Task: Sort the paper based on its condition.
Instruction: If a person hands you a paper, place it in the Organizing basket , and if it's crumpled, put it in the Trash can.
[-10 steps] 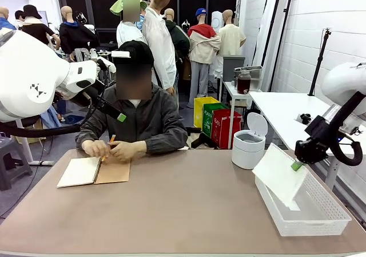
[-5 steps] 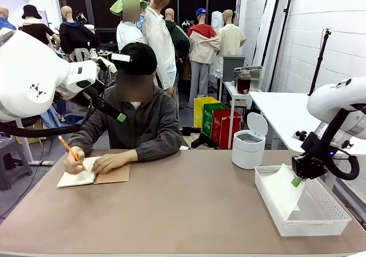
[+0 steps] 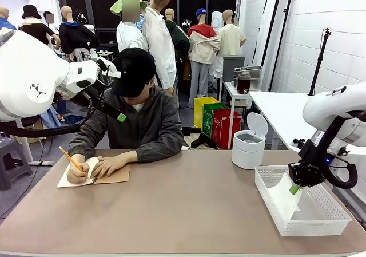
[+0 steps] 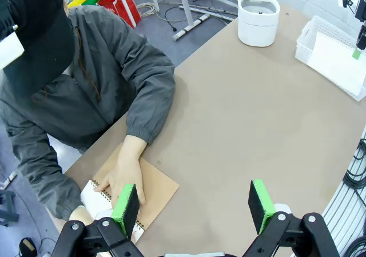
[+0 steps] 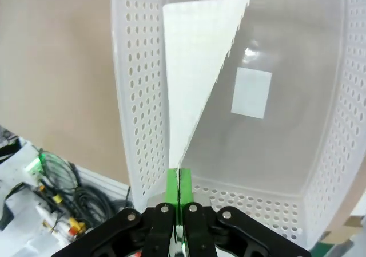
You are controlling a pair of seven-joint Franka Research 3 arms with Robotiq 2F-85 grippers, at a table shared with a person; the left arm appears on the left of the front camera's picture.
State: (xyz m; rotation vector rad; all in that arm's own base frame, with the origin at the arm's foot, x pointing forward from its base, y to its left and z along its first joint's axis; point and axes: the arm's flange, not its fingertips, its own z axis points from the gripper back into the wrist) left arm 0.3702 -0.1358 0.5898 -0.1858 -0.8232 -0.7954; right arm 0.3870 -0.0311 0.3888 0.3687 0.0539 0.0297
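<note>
**One sheet lowered into the basket, not yet let go**

Front view: the right jaws are clenched on the top corner of a thin white sheet of paper [image 3: 282,196]. The sheet stands tilted inside the white perforated plastic basket [image 3: 266,201] at the right of the brown surface [image 3: 189,211], its lower edge down near the basket floor. At the far side, a person's hand [image 3: 112,165] rests on a spiral notebook with a brown cardboard cover [image 3: 116,174], and the other hand writes with an orange pencil [image 3: 71,158]. A white lidded bin [image 3: 247,149] stands just behind the basket.

Left wrist view: the left jaws are released, spread wide and holding nothing, high above the notebook [image 4: 157,191] and the person's hand [image 4: 127,174].

Right wrist view: the jaws pinch the paper [image 5: 191,79] shut between the green pads. The sheet leans along one basket wall [image 5: 135,97].

Progress, as I judge it: this sheet is almost sorted and only the release remains. No other loose sheet lies on the surface.

A second ago the sheet hung higher, over the basket's far rim. It has since sunk inside. The person, then sitting upright, now bends over the page.
</note>
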